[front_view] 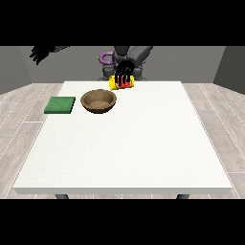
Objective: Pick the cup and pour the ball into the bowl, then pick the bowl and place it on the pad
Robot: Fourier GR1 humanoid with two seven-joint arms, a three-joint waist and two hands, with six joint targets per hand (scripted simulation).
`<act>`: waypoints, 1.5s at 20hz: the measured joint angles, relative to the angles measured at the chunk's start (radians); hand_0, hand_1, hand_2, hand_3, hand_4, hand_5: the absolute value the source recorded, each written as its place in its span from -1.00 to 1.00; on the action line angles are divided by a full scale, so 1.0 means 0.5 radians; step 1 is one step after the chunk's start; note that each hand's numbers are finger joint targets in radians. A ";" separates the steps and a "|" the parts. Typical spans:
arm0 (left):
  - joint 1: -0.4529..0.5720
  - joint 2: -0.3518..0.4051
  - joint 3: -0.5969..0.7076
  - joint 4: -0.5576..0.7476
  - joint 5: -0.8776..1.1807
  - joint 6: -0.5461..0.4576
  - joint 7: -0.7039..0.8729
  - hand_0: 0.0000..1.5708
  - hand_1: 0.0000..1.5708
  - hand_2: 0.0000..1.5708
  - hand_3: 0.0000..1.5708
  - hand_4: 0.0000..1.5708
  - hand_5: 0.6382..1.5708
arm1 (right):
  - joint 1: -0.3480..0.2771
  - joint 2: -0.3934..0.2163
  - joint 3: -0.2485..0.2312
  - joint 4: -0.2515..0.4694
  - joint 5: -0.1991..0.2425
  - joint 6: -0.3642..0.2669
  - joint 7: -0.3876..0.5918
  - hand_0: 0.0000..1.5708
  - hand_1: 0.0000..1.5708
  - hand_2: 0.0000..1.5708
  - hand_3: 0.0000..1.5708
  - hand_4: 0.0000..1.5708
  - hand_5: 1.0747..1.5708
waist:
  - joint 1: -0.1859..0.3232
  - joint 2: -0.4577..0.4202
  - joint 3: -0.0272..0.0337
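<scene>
Your hand [124,69] at the view's right gripped the tipped cup [122,83] beside the bowl [98,101]; the other hand [39,52], raised, looked open, holding nothing.

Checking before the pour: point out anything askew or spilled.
Only the cup is off upright: it lies tipped sideways in the hand, right of the bowl. No spill shows on the table.

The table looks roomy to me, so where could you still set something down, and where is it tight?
The near half of the white table, towards the camera, is bare, as is the view's right side beyond the cup. It is crowded along the far edge: the green pad, the brown bowl and the cup, held by a black hand, sit close together.
</scene>
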 measured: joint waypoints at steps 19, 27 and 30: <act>-0.237 -0.031 -0.581 -0.279 -0.522 -0.944 0.479 -1.00 -1.00 0.47 0.90 0.33 0.99 | -0.183 0.077 0.086 0.169 0.095 -0.098 -0.039 -1.00 -1.00 -1.00 -0.66 -0.12 0.91 | -0.022 -0.035 -0.004; -0.058 0.136 -0.048 -0.642 -0.018 -0.540 0.226 -0.19 -0.19 0.19 -0.15 0.64 0.95 | -0.098 0.072 0.020 0.175 0.113 -0.211 -0.053 -1.00 -1.00 -1.00 -0.83 -0.01 0.95 | 0.227 -0.096 -0.015; -0.018 0.158 0.262 -0.816 0.345 -0.444 0.085 -1.00 -1.00 -1.00 -1.00 0.48 0.98 | -0.097 0.087 0.009 0.174 0.128 -0.271 -0.055 -1.00 -1.00 -1.00 -1.00 0.00 0.94 | 0.339 -0.093 -0.024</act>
